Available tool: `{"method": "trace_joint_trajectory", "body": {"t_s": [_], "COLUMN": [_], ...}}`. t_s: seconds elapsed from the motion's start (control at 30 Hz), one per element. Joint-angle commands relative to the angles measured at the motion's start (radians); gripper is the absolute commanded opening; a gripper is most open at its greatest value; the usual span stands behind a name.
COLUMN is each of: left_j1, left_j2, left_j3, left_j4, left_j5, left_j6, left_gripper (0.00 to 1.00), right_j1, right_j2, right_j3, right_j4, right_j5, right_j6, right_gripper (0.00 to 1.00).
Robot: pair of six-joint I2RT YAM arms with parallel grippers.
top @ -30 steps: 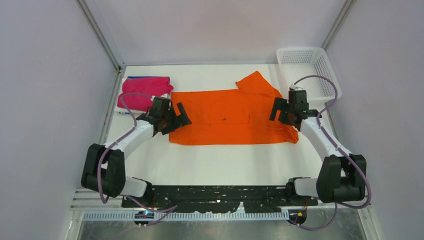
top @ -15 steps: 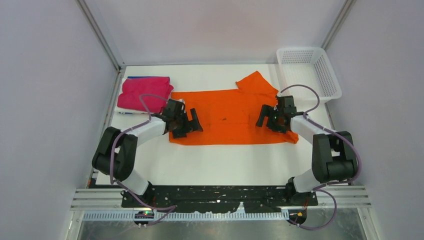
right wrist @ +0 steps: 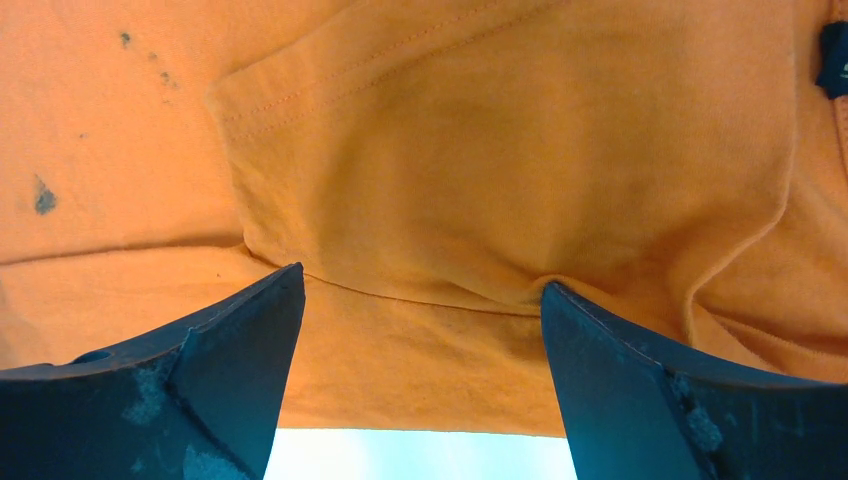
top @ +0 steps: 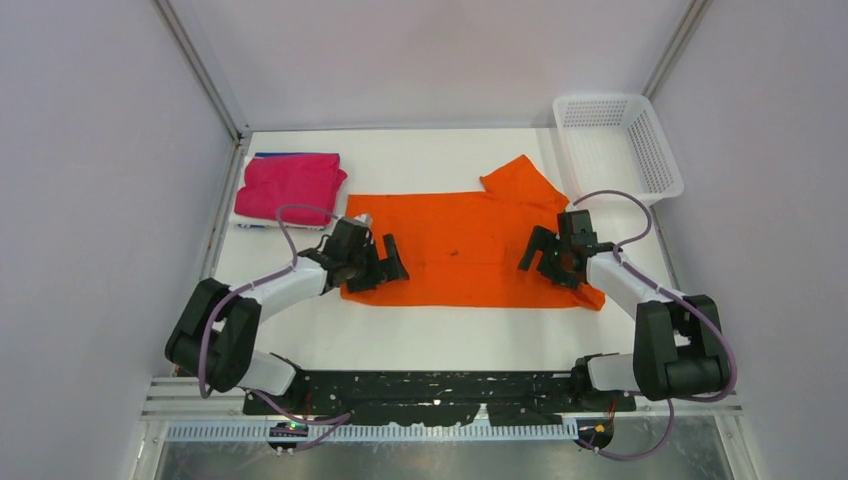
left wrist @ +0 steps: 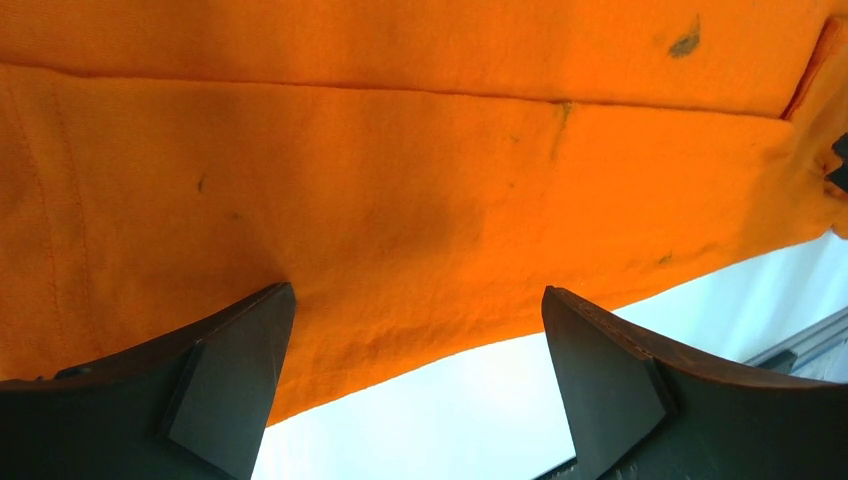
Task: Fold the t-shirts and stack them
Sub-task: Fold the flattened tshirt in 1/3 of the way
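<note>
The overhead view looks down from above and behind the arm bases [top: 268,372], far enough off to take in the whole desk [top: 450,330]. Each wrist view sits just behind its own tool, the left tool [left wrist: 415,295] and the right tool [right wrist: 422,285]. Both face forward and down, very close to the orange shirt [top: 460,250], which all three views share.
</note>
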Motion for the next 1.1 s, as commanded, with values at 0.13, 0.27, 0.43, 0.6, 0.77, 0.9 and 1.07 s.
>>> {"method": "trace_joint_trajectory", "body": {"t_s": [0.13,0.27,0.43,0.6,0.77,0.9,1.07], "left_j1": [-0.143,-0.199,-0.257,-0.321,-0.368,-0.375,-0.376], "left_j2": [-0.140,-0.205,-0.245,-0.278,-0.353,-0.393,-0.442], "left_j3": [-0.161,-0.224,-0.236,-0.237,-0.287,-0.292,-0.245], "left_j4": [-0.103,-0.124,-0.129,-0.192,-0.239,-0.262,-0.299], "left_j5": [-0.048,-0.070,-0.073,-0.085,-0.109,-0.151,-0.152], "left_j6": [-0.101,-0.177,-0.215,-0.250,-0.297,-0.298,-0.254], "left_gripper": [1.00,1.00,1.00,1.00,1.00,1.00,1.00], "right_j1": [-0.005,-0.005,-0.005,-0.005,-0.005,-0.004,-0.005], "right_j2": [-0.137,-0.232,-0.303,-0.333,-0.358,-0.376,-0.428], "right_j3": [-0.154,-0.156,-0.123,-0.141,-0.159,-0.164,-0.144], "right_j4": [-0.257,-0.320,-0.446,-0.474,-0.467,-0.465,-0.471], "right_j5": [0.042,0.108,0.174,0.166,0.174,0.162,0.132], "right_j6": [0.117,0.144,0.145,0.145,0.164,0.167,0.140], "right_gripper": [0.95,0.95,0.95,0.95,0.95,0.96,0.95]}}
